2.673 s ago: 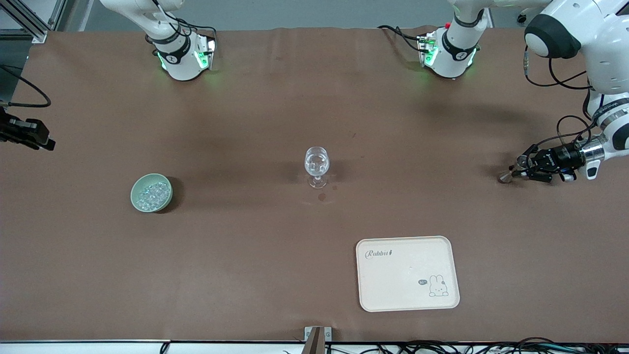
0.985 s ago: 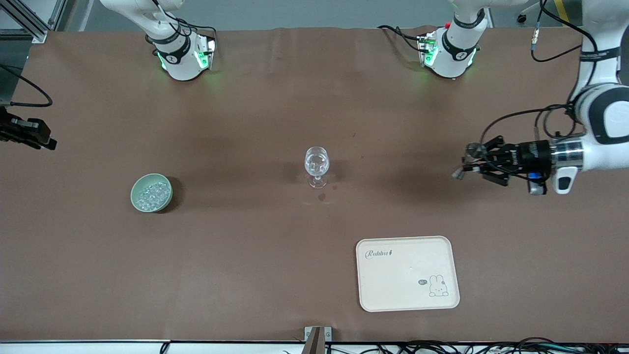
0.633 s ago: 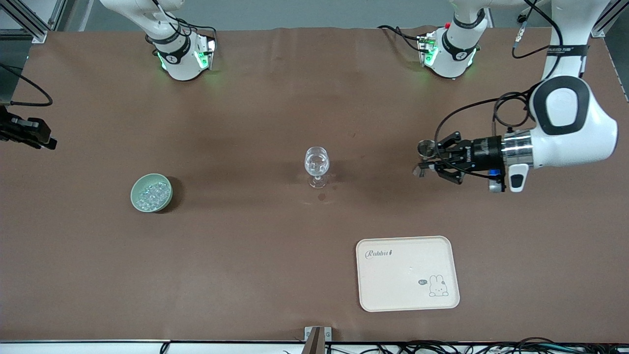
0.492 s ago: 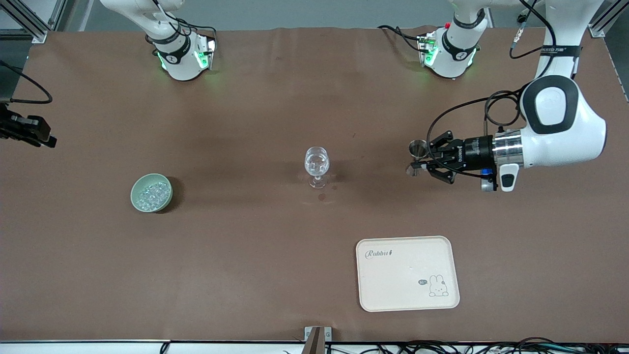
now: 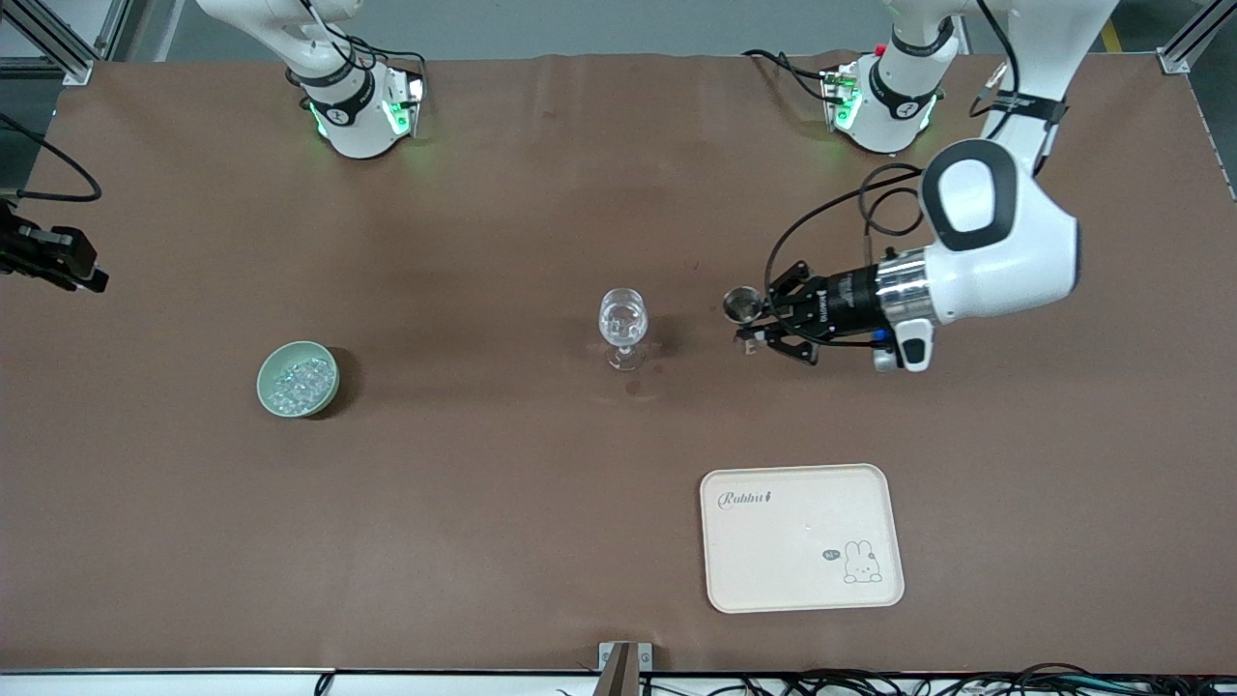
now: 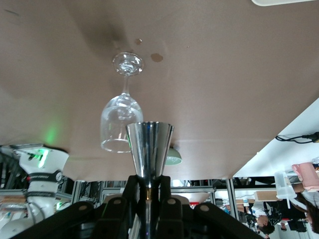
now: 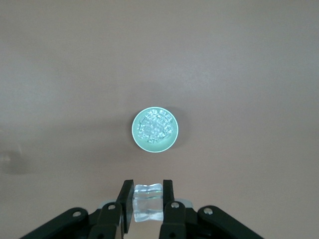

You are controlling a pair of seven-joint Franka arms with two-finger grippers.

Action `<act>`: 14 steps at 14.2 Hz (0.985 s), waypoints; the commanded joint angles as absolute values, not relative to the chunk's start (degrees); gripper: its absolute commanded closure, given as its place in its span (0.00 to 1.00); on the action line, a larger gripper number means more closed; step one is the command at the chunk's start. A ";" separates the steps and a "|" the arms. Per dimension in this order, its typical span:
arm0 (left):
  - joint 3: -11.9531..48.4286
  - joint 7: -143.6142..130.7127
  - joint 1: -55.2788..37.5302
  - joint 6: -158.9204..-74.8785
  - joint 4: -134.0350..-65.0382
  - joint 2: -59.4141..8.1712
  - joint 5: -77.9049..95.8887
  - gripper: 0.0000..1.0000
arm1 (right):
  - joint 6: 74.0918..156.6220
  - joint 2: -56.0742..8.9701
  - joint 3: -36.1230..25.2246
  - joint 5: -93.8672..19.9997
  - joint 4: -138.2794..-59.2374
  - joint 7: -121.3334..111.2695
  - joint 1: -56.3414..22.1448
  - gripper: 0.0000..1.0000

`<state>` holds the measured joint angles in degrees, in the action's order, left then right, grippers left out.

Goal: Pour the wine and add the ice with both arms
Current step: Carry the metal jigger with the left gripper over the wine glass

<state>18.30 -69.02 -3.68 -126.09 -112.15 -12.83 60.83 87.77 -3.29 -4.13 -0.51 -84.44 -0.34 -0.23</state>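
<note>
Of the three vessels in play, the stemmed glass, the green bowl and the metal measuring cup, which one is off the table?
The metal measuring cup: the left pincer grips it in the air beside the stemmed glass. Glass and green bowl both stand on the table.

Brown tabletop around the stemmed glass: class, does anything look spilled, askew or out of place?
Two small dark spots mark the brown table cover beside the foot of the clear stemmed glass, nearer the front camera. They look like drips or stains. The glass stands upright; nothing else stands out.
</note>
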 commanded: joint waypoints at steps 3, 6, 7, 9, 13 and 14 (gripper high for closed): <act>23.98 -71.89 -3.78 -134.63 -109.60 -17.22 58.63 0.99 | 88.60 -1.58 -3.61 -0.79 -86.31 -0.27 -0.44 0.99; 26.71 -72.51 -4.22 -136.14 -109.60 -18.37 48.73 0.99 | 88.51 -1.58 -3.60 -0.79 -86.31 -0.26 -0.35 0.99; 27.59 -73.81 -4.22 -136.23 -109.43 -18.98 46.52 1.00 | 88.59 -1.58 -3.60 -0.88 -86.31 -0.26 -0.35 0.99; 28.21 -77.85 -4.39 -136.32 -108.03 -20.29 42.38 0.99 | 88.68 -1.58 -3.60 -0.79 -86.22 0.00 -0.35 0.99; 30.06 -84.54 -4.48 -136.41 -106.17 -21.80 34.47 0.99 | 88.42 -1.58 -3.60 -0.88 -86.22 -0.09 -0.35 0.99; 30.58 -85.07 -4.48 -136.67 -106.17 -21.80 33.58 0.99 | 88.42 -1.67 -3.60 -0.79 -86.22 -0.09 -0.35 0.99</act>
